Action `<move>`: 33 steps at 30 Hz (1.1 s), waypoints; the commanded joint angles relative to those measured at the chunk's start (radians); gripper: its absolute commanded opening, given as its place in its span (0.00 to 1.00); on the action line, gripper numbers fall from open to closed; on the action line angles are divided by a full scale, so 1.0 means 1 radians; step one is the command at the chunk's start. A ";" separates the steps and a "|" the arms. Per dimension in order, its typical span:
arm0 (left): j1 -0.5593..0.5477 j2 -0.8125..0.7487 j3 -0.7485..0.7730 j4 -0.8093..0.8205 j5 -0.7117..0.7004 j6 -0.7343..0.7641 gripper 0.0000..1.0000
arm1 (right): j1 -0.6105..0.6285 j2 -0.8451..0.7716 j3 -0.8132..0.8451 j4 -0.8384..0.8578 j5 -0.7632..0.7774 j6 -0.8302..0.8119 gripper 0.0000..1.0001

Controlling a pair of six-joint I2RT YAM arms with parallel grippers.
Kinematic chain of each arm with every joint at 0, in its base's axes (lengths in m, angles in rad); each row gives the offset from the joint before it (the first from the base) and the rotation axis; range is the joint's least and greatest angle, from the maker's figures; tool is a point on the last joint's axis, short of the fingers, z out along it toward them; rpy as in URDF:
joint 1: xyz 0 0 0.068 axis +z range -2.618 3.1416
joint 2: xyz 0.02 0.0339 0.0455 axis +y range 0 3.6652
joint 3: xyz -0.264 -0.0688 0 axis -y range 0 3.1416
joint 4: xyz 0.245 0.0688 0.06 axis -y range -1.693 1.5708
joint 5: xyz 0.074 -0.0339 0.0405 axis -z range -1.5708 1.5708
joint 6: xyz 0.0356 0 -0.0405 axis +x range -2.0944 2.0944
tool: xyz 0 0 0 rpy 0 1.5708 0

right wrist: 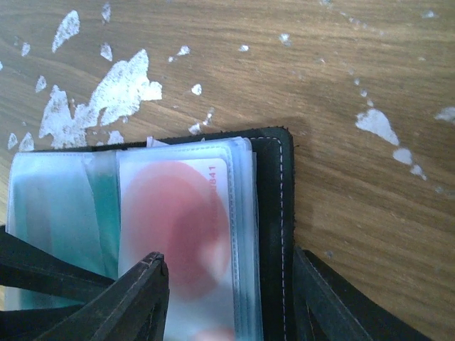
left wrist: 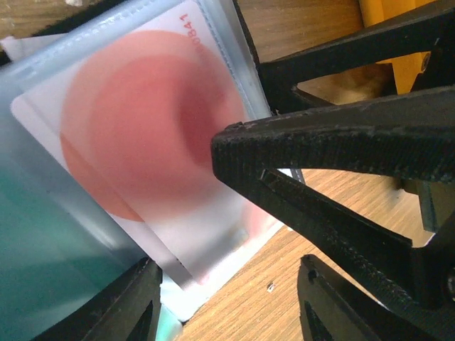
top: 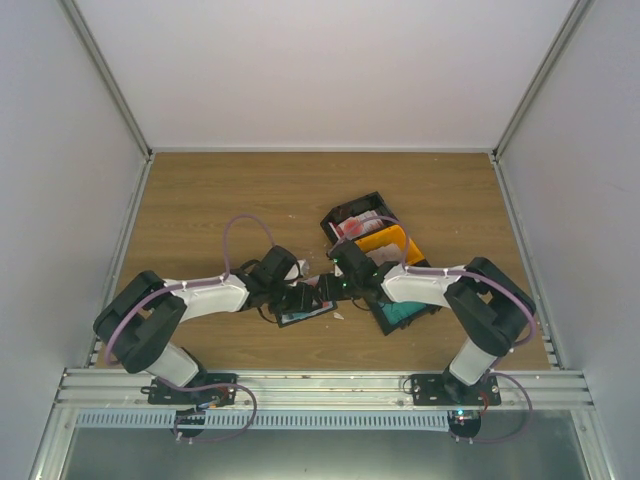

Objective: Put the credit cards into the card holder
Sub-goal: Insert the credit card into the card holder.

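The card holder [top: 306, 315] lies open on the wood between both arms. In the right wrist view its black stitched edge [right wrist: 274, 213] frames frosted pockets; a white card with a red circle [right wrist: 178, 227] sits in the right pocket and a teal card [right wrist: 64, 220] in the left. The same red-circle card [left wrist: 142, 142] fills the left wrist view. My left gripper [left wrist: 227, 312] is open, its jaws either side of the holder's lower corner. My right gripper [right wrist: 227, 298] is open and straddles the holder's right edge; one of its fingers [left wrist: 341, 142] crosses the left wrist view.
A black tray [top: 352, 218] with pink-and-white cards, an orange tray [top: 390, 243] and a black tray with a teal card [top: 405, 313] stand right of the holder. White worn patches show on the wood beyond the holder. Grey walls enclose the table.
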 commanded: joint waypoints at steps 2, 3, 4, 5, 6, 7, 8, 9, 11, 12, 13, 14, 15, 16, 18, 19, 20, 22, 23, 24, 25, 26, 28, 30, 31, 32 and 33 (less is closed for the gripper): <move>-0.016 -0.024 0.016 -0.040 -0.069 0.031 0.58 | 0.015 -0.043 -0.019 -0.115 0.078 0.025 0.51; -0.017 -0.036 0.014 -0.053 -0.071 0.030 0.60 | 0.016 -0.052 -0.012 -0.130 0.096 0.026 0.52; -0.017 -0.051 0.014 -0.061 -0.072 0.029 0.61 | 0.015 -0.060 -0.007 -0.141 0.113 0.026 0.55; -0.017 -0.064 0.014 -0.069 -0.073 0.029 0.61 | 0.015 -0.069 -0.005 -0.150 0.118 0.024 0.56; -0.017 -0.076 0.014 -0.076 -0.074 0.027 0.61 | 0.015 -0.076 -0.003 -0.157 0.124 0.022 0.57; -0.017 -0.089 0.014 -0.082 -0.079 0.025 0.61 | 0.015 -0.081 -0.001 -0.161 0.127 0.022 0.58; -0.017 -0.097 0.014 -0.086 -0.085 0.022 0.61 | 0.014 -0.085 0.000 -0.162 0.129 0.021 0.58; -0.017 -0.103 0.015 -0.091 -0.090 0.021 0.61 | 0.015 -0.089 0.000 -0.162 0.128 0.020 0.58; -0.017 -0.114 0.014 -0.093 -0.113 0.016 0.58 | 0.015 -0.093 0.000 -0.156 0.129 0.019 0.58; -0.017 -0.116 0.014 -0.093 -0.121 0.014 0.56 | 0.016 -0.097 -0.002 -0.153 0.126 0.018 0.58; -0.017 -0.115 0.013 -0.093 -0.129 0.012 0.53 | 0.015 -0.101 -0.005 -0.147 0.121 0.018 0.57; -0.017 -0.113 0.012 -0.092 -0.134 0.011 0.50 | 0.015 -0.104 -0.009 -0.139 0.114 0.017 0.57; -0.015 -0.109 0.013 -0.093 -0.142 0.010 0.48 | 0.015 -0.110 -0.012 -0.132 0.107 0.013 0.56; -0.015 -0.106 0.013 -0.092 -0.146 0.010 0.46 | 0.015 -0.115 -0.017 -0.124 0.101 0.012 0.56; -0.015 -0.100 0.011 -0.083 -0.147 0.009 0.44 | 0.015 -0.124 -0.024 -0.111 0.090 0.011 0.53; -0.015 -0.098 0.009 -0.079 -0.149 0.008 0.42 | 0.015 -0.130 -0.027 -0.102 0.081 0.009 0.52; -0.015 -0.093 0.008 -0.077 -0.151 0.007 0.41 | 0.015 -0.134 -0.030 -0.093 0.071 0.010 0.50; -0.016 -0.082 0.009 -0.070 -0.162 0.006 0.36 | 0.016 -0.136 -0.033 -0.077 0.048 0.009 0.46; -0.015 -0.075 0.010 -0.066 -0.166 0.005 0.33 | 0.015 -0.135 -0.036 -0.068 0.034 0.008 0.43; -0.015 -0.067 0.010 -0.058 -0.167 0.005 0.30 | 0.015 -0.132 -0.036 -0.061 0.021 0.007 0.40; -0.015 -0.059 0.010 -0.053 -0.168 0.006 0.27 | 0.014 -0.129 -0.035 -0.054 0.010 0.006 0.37; -0.015 -0.051 0.011 -0.047 -0.168 0.008 0.25 | 0.016 -0.126 -0.037 -0.047 0.002 0.006 0.34; -0.015 -0.031 0.014 -0.039 -0.171 0.014 0.22 | 0.016 -0.121 -0.037 -0.034 -0.012 0.005 0.31; -0.015 -0.012 0.012 -0.029 -0.175 0.020 0.21 | 0.016 -0.118 -0.039 -0.024 -0.028 0.003 0.30; -0.015 -0.003 0.013 -0.023 -0.175 0.022 0.20 | 0.016 -0.116 -0.040 -0.019 -0.035 0.001 0.30; -0.015 0.006 0.013 -0.020 -0.173 0.024 0.19 | 0.016 -0.113 -0.041 -0.015 -0.044 -0.001 0.29; -0.015 0.013 0.011 -0.019 -0.173 0.026 0.18 | 0.016 -0.110 -0.039 -0.013 -0.051 -0.004 0.29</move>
